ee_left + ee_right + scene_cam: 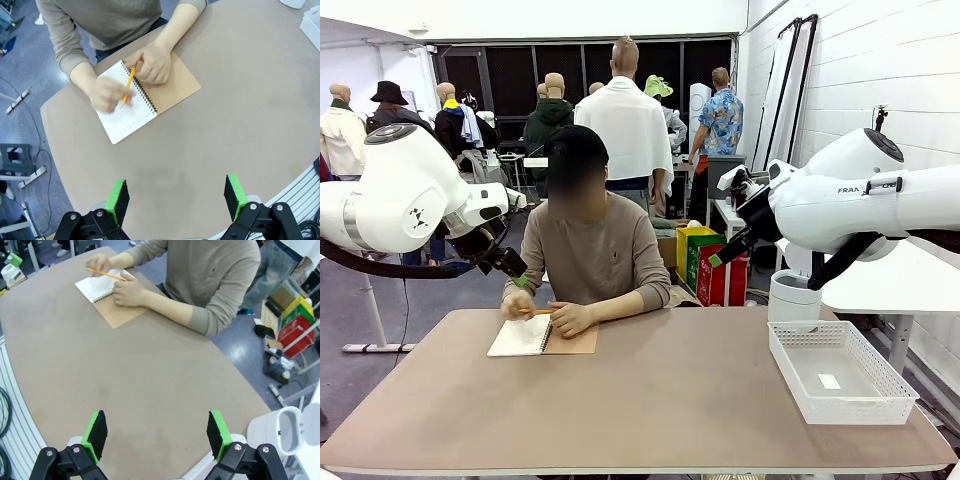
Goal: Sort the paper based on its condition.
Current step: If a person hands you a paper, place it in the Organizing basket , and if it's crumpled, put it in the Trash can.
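Observation:
A person sits at the far side of the table and holds an orange pencil point(129, 85) in both hands over the white page of an open spiral notebook point(127, 112) with a brown cover. The same notebook point(525, 337) lies at the far left of the table. Loose paper is out of view. My left gripper point(176, 197) hangs open and empty high above the table, short of the notebook. It shows raised beside the person's arm point(515, 270). My right gripper point(156, 434) is also open and empty, high over the table's right part, and sits up at the right point(725, 255).
A white mesh basket point(855, 408) stands at the table's right edge with a small white slip point(829, 381) on its floor. A white cylindrical bin point(792, 297) stands on the table behind it. The brown tabletop point(650, 400) is bare in the middle and front.

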`<state>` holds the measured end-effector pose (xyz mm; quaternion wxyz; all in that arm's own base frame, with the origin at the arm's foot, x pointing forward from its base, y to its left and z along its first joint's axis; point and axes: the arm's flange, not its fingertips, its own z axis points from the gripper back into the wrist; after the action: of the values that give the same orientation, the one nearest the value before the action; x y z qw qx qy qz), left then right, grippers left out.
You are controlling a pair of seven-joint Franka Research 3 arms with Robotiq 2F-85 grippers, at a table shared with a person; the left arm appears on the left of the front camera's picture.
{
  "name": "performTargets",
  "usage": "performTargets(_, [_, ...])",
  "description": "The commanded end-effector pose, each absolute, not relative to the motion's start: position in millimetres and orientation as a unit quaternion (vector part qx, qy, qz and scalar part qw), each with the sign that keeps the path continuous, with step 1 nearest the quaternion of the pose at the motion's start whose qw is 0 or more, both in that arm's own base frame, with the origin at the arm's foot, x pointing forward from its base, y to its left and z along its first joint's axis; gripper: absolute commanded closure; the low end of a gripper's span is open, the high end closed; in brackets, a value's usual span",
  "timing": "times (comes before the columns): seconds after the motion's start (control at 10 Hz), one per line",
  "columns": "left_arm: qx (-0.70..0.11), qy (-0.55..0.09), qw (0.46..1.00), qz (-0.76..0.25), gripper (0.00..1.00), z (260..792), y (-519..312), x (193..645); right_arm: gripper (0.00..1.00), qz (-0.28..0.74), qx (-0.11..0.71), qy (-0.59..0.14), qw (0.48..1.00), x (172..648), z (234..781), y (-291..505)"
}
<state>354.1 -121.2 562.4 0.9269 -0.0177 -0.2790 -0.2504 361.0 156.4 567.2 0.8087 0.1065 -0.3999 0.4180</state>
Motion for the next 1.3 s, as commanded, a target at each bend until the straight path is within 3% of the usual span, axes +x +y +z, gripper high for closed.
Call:
performTargets(0.0, [-0.015,-0.28,0.926,-0.251,0.0,562.8,-119.7,353.5,0.0,0.418,0.109,-0.4,0.809,361.0,567.2,156.1])
performTargets(1.2, [-0.015,-0.28,0.926,-0.251,0.0,562.8,-119.7,353.5,0.0,0.418,0.109,-0.4,0.809,361.0,567.2,156.1])
